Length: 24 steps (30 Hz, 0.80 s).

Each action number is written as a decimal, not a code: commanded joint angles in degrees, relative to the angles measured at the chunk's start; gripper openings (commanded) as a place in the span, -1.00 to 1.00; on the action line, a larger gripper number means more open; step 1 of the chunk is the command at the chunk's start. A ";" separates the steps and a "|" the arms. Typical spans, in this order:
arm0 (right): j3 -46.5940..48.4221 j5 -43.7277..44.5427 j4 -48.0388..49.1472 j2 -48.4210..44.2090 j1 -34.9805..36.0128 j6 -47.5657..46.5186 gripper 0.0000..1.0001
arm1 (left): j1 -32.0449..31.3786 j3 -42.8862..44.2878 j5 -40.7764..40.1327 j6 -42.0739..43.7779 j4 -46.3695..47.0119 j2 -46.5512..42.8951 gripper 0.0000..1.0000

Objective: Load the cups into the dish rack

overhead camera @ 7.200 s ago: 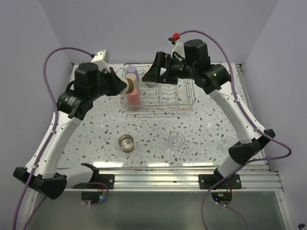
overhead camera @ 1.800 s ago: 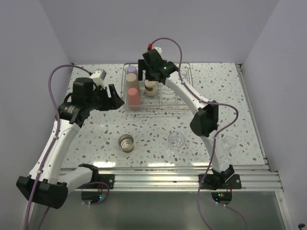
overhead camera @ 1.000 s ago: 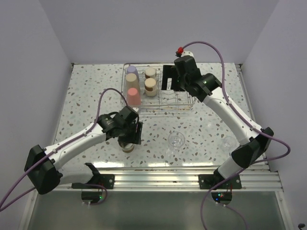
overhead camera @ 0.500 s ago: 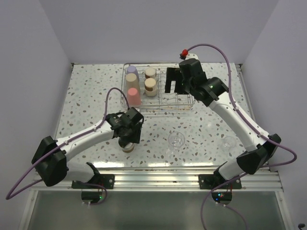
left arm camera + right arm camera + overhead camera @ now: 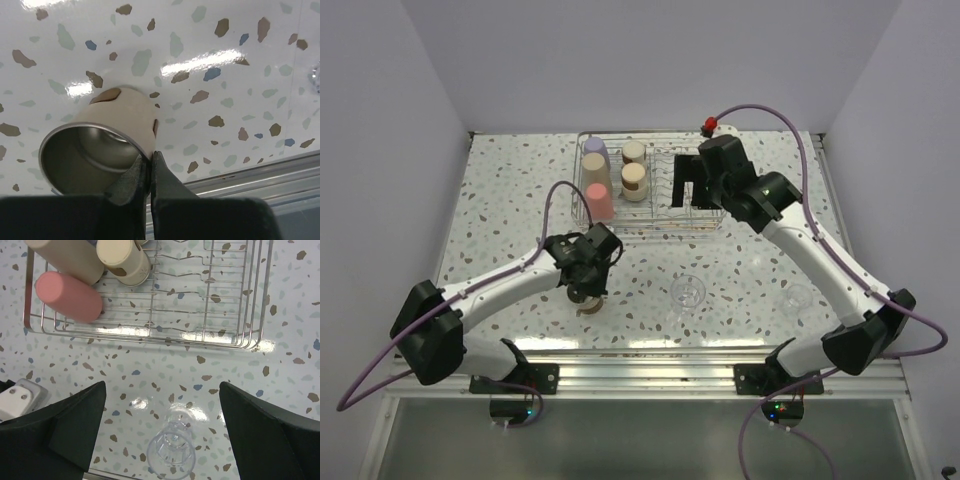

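Observation:
My left gripper (image 5: 586,288) is down at the front of the table, shut on the rim of a shiny metal cup (image 5: 588,306). In the left wrist view its fingertips (image 5: 150,162) pinch the wall of that cup (image 5: 100,145), one inside and one outside. My right gripper (image 5: 688,186) hangs wide open and empty above the right half of the dish rack (image 5: 705,215). The rack holds lavender (image 5: 595,149), tan (image 5: 595,167), red (image 5: 599,203) and two metal cups (image 5: 635,178). A clear cup (image 5: 688,292) stands on the table, below the right gripper (image 5: 162,384) in its wrist view (image 5: 172,452).
The rack's right half (image 5: 225,295) holds only bare wires and prongs. A faint clear shape (image 5: 798,298) sits on the table at the front right. The aluminium rail (image 5: 650,368) runs along the near edge.
My left gripper has settled lower onto the metal cup and shut on its rim. My right gripper has drifted a little right and nearer above the rack, staying open.

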 commanded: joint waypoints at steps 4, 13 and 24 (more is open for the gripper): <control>1.61 2.80 -1.10 -3.39 -0.37 -1.19 0.97 | -0.19 15.15 -5.01 3.05 -6.72 1.82 -1.00; 9.86 0.53 -2.68 -3.40 -0.54 -1.19 0.96 | -0.01 38.53 -4.14 6.57 -10.69 4.11 -1.00; 17.77 -17.22 10.49 -4.98 -6.42 6.71 0.97 | 19.05 47.25 18.35 6.94 10.74 5.00 -1.00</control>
